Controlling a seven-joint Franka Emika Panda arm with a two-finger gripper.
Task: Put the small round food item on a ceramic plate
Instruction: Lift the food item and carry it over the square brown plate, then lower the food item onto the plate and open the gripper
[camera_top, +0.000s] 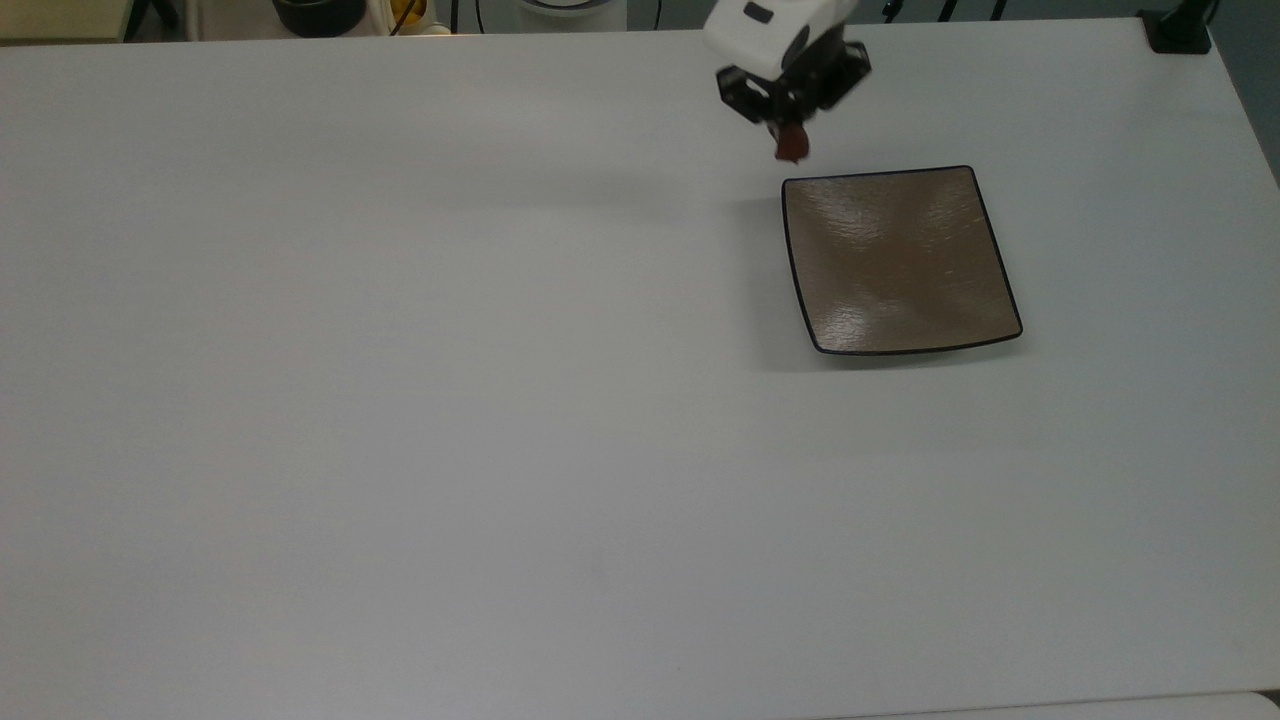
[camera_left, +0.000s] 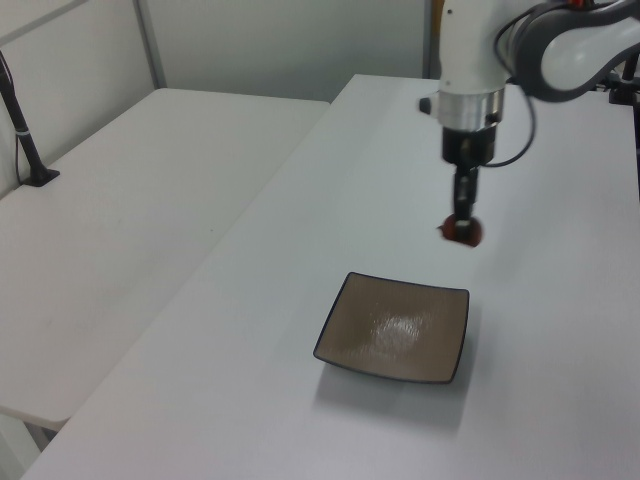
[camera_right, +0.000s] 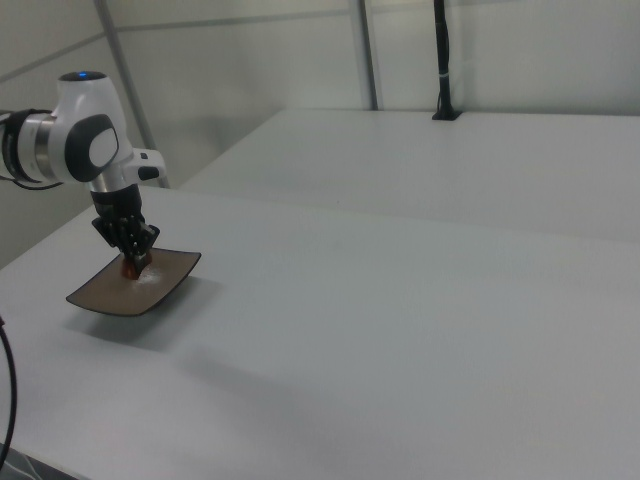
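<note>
1. Worktop (camera_top: 400, 400): plain white, matte; pale walls behind.
2. Pincer (camera_top: 790, 148) grips the food lump (camera_left: 462, 230) in the air, near the plate (camera_top: 900, 262).
3. No legible writing.
</note>
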